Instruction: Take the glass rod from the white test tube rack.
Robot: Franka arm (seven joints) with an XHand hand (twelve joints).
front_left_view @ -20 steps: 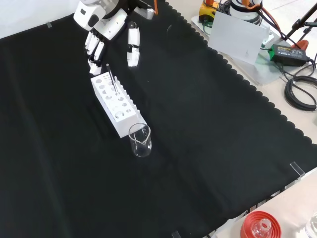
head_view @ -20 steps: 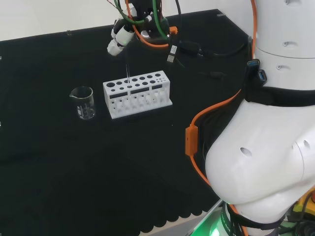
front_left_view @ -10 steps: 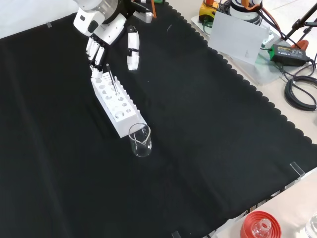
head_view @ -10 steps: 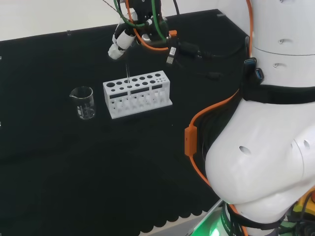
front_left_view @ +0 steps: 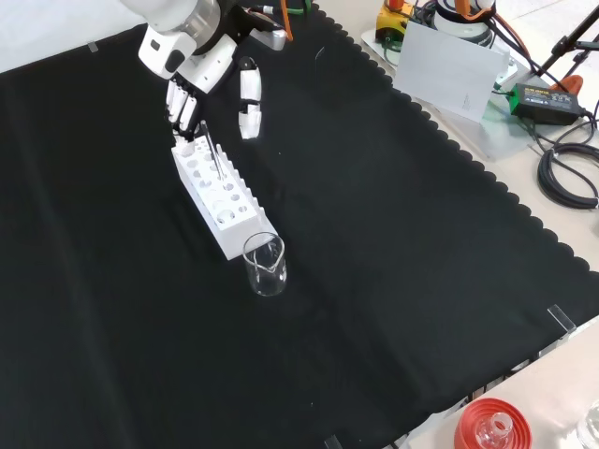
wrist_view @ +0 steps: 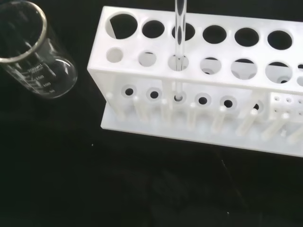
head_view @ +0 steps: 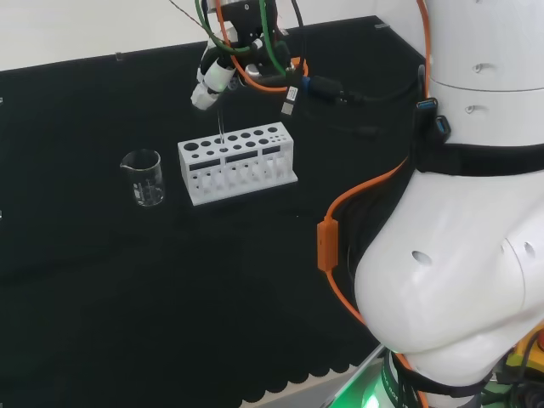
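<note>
Entry: hand (front_left_view: 192,79), fingers straight and spread, has dropped closer over glass rod (wrist_view: 180,33) (upright in white test tube rack (front_left_view: 220,201)); I judge grasp imminent.

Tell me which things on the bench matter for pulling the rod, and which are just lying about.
Part of the job:
- glass rod, standing upright in a rack hole
- white test tube rack
- hand, above the rack's far end in the front view, fingers pointing down

Just lying about:
- empty glass beaker, beside the rack's other end
- red ribbed stand, off the cloth
</note>
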